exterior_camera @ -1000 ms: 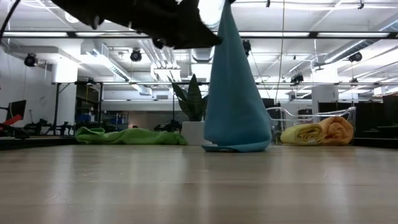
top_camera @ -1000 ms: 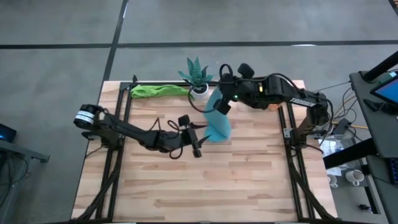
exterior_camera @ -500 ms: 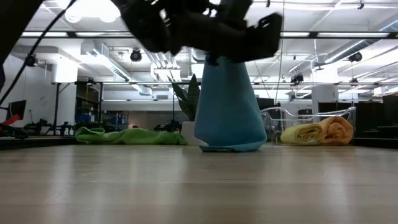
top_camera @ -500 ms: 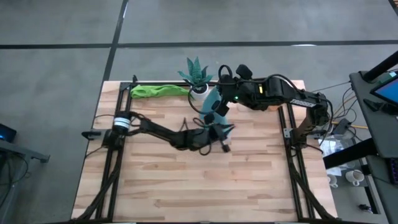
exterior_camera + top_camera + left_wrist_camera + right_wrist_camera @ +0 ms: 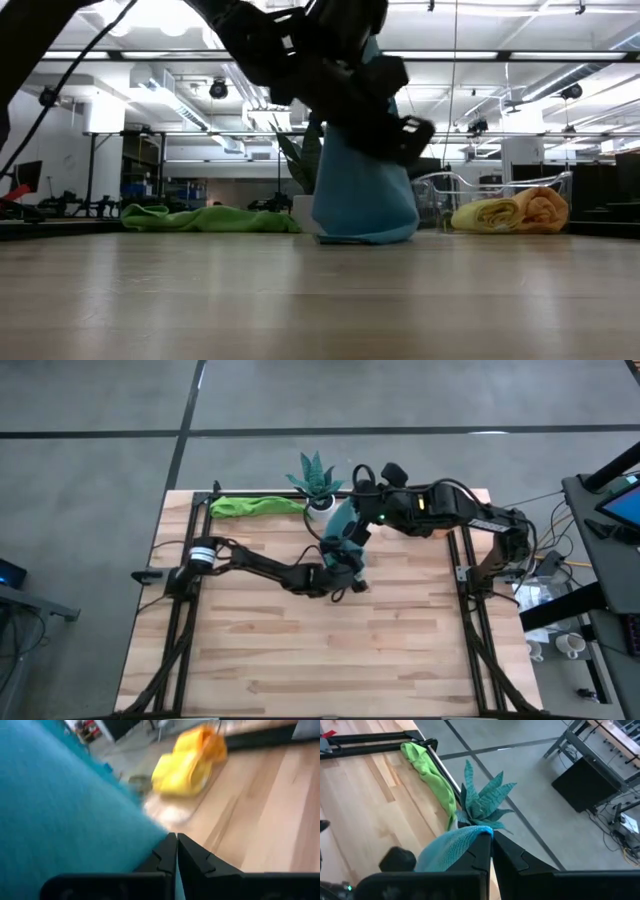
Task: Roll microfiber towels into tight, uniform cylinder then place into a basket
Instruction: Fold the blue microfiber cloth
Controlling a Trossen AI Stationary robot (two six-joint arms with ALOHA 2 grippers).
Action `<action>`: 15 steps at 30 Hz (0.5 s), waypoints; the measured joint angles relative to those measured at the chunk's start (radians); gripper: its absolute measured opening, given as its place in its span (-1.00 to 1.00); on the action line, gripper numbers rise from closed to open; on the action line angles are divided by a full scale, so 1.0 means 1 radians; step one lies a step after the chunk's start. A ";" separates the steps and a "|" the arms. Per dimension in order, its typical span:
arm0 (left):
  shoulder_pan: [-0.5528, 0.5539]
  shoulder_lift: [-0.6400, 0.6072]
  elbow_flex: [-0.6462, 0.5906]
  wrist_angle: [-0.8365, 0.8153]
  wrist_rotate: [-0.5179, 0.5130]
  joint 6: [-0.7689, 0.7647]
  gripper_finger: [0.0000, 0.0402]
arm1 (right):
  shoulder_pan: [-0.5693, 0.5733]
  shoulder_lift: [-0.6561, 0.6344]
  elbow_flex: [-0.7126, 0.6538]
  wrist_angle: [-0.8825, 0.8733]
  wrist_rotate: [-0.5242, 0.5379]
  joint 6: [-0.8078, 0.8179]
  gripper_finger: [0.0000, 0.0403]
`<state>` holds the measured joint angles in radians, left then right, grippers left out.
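Observation:
A light blue towel hangs like a cone from my right gripper, which is held high above the table's far middle and is shut on the towel's top. The towel's lower end rests on the table. My left gripper reaches in from the table's left and is shut on the towel partway up. A clear basket at the far right holds a yellow roll and an orange roll. A green towel lies loose at the far left. My left gripper pinches the hanging towel's side edge between its two shut fingers, coming nearly level from the table's left; a thin strip of blue shows between the fingers. My right gripper pinches the towel's top corner between its fingertips, from above and slanting down. The towel hangs below it, its bottom on the table.
A green spiky plant in a white pot stands just behind the hanging towel. Black frame rails run along the table's left and right sides. Bare wood lies toward the near edge.
My left gripper has swung toward the table's right and down to the hanging towel, then shut on its side edge. The towel's lower part has drawn in narrower and shifted a little; its top has stayed in my right gripper.

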<state>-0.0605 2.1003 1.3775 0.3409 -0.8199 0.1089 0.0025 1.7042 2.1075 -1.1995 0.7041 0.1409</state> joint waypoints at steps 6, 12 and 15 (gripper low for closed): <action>-0.007 -0.095 -0.084 -0.174 -0.008 -0.071 -1.00 | 0.000 -0.016 0.000 -0.018 0.005 -0.004 -0.96; 0.017 -0.209 -0.226 -0.229 -0.079 -0.112 -1.00 | 0.002 -0.036 0.000 -0.079 0.005 0.047 -0.96; 0.045 -0.282 -0.306 -0.229 -0.110 -0.135 -1.00 | 0.002 -0.039 0.000 -0.107 0.004 0.073 -0.96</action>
<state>-0.0150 1.8184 1.0711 0.1123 -0.9295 -0.0266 0.0044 1.6650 2.1072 -1.3070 0.7082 0.2142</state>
